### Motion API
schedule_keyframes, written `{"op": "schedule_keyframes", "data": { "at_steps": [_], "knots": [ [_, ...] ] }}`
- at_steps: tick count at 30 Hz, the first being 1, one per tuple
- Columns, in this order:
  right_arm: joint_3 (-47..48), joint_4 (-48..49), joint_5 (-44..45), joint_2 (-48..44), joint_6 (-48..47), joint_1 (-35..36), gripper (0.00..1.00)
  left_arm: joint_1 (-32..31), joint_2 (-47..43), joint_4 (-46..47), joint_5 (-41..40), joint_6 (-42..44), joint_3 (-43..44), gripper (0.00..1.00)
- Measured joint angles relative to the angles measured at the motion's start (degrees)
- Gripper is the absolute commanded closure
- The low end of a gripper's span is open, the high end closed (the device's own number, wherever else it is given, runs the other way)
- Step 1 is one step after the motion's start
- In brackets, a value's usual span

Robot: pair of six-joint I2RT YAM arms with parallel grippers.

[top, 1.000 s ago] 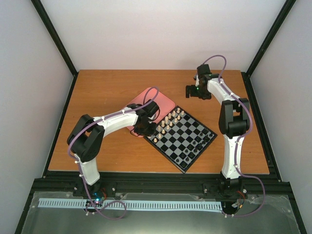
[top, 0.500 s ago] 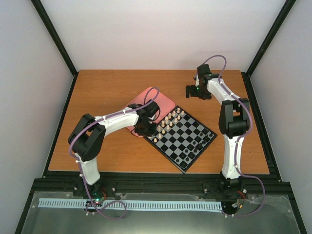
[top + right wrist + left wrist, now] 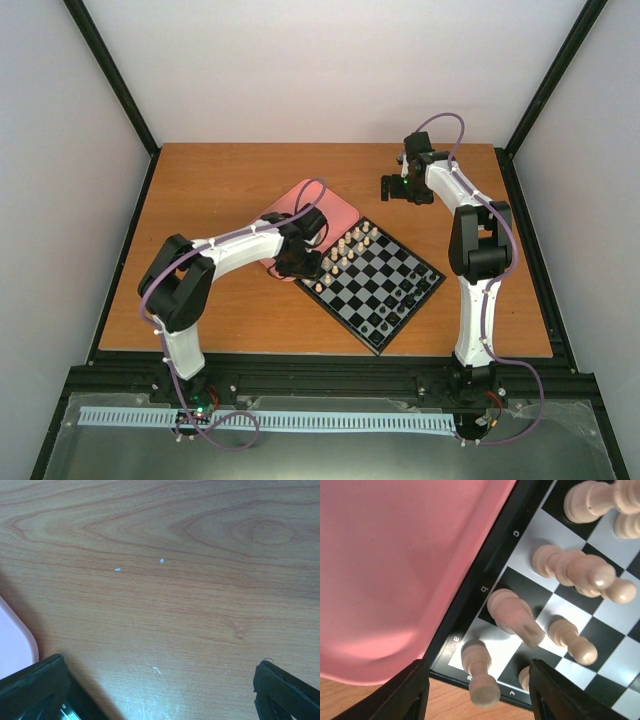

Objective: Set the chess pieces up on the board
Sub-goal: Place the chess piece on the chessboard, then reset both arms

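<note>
1. Wood-grain counter (image 3: 220, 200), top view. The board (image 3: 375, 275) sits diamond-wise mid-counter, with its upper-left edge just beside the pink tray (image 3: 335, 212). The cream chess pieces (image 3: 341, 252) line that upper-left edge, and the black pieces (image 3: 404, 292) sit along the lower-right edge. Left hand (image 3: 300, 264) is low over the board's left corner, next to the tray. Right hand (image 3: 393, 187) is at the far side over bare counter, apart from the board.
2. Left wrist view. The fingers (image 3: 415, 692) are spread, and the corner piece (image 3: 479, 680) stands upright on the corner square between them. There is a gap on both sides and no contact, so the hand is open and grips nothing. More cream pieces stand on the neighbouring squares. The tray rim runs along the board's black border.
3. Right wrist view. The fingers (image 3: 30, 690) are wide apart at the lower corners of the frame, with wood and a corner of the board showing between them. The hand is open and empty. A corner of the tray shows at the left edge.
</note>
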Motion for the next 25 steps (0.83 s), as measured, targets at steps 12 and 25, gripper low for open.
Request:
{"op": "schedule_keyframes", "data": {
  "at_steps": [12, 25],
  "knots": [
    [-0.2, 0.0, -0.1, -0.2, 0.0, 0.0, 0.00, 0.1, -8.1, -8.5, -5.0, 2.3, 10.7, 0.00],
    [0.0, -0.6, -1.6, -2.9, 0.3, 0.1, 0.00, 32.4, -11.1, -13.0, -3.9, 5.6, 23.9, 0.00]
  ]
}}
